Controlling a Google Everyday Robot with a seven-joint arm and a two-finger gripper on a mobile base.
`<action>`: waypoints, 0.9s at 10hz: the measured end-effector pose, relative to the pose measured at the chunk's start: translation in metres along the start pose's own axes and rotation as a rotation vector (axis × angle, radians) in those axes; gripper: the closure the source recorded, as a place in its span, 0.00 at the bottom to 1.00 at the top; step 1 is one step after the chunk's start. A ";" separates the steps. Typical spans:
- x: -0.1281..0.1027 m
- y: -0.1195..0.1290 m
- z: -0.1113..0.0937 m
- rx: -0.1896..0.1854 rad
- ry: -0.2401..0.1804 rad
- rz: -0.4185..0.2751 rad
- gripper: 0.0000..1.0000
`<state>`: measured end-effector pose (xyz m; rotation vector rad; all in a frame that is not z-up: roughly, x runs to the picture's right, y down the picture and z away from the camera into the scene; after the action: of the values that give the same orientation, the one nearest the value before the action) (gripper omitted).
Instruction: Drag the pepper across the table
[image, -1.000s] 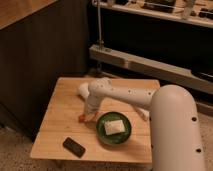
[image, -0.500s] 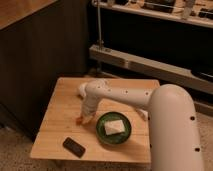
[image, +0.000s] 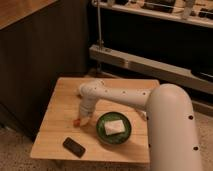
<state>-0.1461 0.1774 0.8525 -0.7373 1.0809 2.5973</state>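
On the small light wooden table (image: 57, 107), the slim orange-red pepper (image: 76, 121) lies left of the middle, with its end showing at the tip of my gripper (image: 82, 119). The white arm reaches in from the right and bends down onto the tabletop there. My gripper points down at the table and is shut on the pepper. The rest of the pepper is hidden under the gripper.
A green plate (image: 103, 134) with a white packet (image: 114, 126) on it sits just right of the gripper. A black phone (image: 74, 147) lies near the table's front edge. A dark wood counter stands to the left and a metal rack (image: 150, 65) behind.
The gripper and the pepper have slid together a little toward the table's front edge. The plate and the phone have stayed put.
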 end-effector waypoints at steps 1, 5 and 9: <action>0.003 -0.001 0.001 0.008 0.001 -0.010 1.00; 0.015 -0.004 0.007 0.037 0.011 -0.047 1.00; 0.027 -0.007 0.013 0.064 0.014 -0.087 1.00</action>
<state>-0.1709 0.1924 0.8415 -0.7712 1.1049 2.4767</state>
